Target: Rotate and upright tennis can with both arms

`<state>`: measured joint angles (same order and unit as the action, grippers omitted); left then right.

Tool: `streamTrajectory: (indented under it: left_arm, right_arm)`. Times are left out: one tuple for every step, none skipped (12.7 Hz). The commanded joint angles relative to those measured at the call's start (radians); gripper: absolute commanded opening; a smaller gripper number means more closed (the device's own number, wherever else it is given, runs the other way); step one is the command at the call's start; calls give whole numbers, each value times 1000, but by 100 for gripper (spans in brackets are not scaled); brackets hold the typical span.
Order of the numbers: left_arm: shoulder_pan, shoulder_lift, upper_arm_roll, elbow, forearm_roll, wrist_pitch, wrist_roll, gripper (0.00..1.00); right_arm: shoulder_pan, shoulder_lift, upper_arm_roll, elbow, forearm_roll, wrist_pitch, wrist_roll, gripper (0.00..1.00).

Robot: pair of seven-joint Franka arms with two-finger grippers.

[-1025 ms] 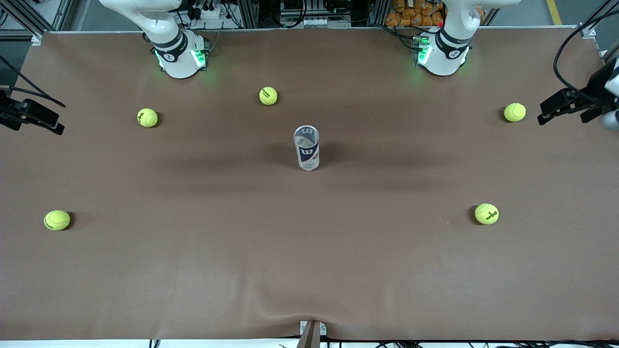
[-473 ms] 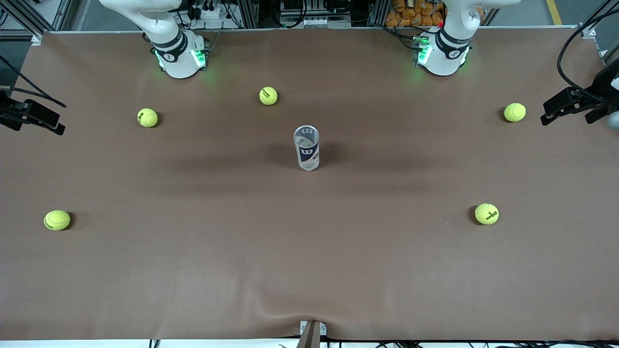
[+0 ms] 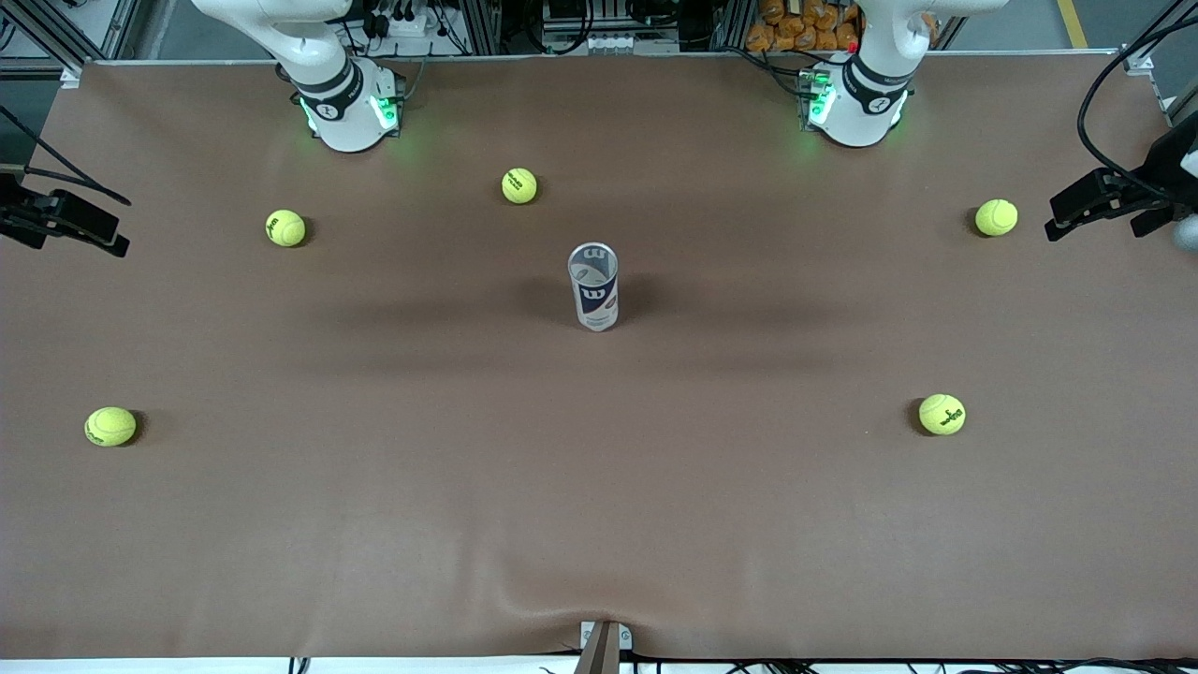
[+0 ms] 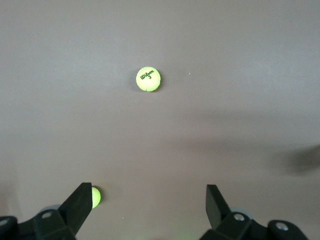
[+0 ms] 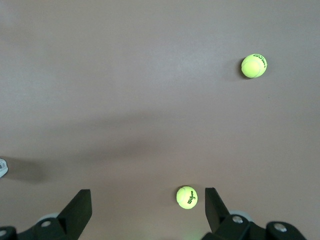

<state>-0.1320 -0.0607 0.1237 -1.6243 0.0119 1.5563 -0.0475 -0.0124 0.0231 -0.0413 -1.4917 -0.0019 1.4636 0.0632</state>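
The tennis can (image 3: pixel 593 285) stands upright in the middle of the table, its open silvery rim up and its dark blue label with the white "W" facing the front camera. My left gripper (image 3: pixel 1052 220) is open and empty over the left arm's end of the table, beside a tennis ball (image 3: pixel 996 217). In the left wrist view its jaws (image 4: pixel 148 202) are spread wide over the cloth. My right gripper (image 3: pixel 118 236) is open and empty over the right arm's end, its jaws (image 5: pixel 146 206) spread wide. A sliver of the can (image 5: pixel 2 168) shows at the edge of the right wrist view.
Several yellow-green tennis balls lie scattered on the brown cloth (image 3: pixel 599 487): one (image 3: pixel 519 185) near the bases, one (image 3: pixel 285 227) and one (image 3: pixel 110 426) toward the right arm's end, two (image 3: pixel 942 414) toward the left arm's end. A wrinkle (image 3: pixel 524 599) sits at the front edge.
Both grippers have shifted slightly at their ends of the table. The can and the balls have not moved.
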Motion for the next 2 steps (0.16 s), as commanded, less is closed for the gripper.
streamTrajectory:
  left_arm:
    - [2, 10, -10, 23, 0, -21, -14, 100]
    - [2, 12, -10, 20, 0, -22, -11, 100]
  right_arm:
    - [-1, -5, 4, 5, -3, -17, -13, 100]
    - [-1, -5, 4, 5, -3, -20, -13, 100]
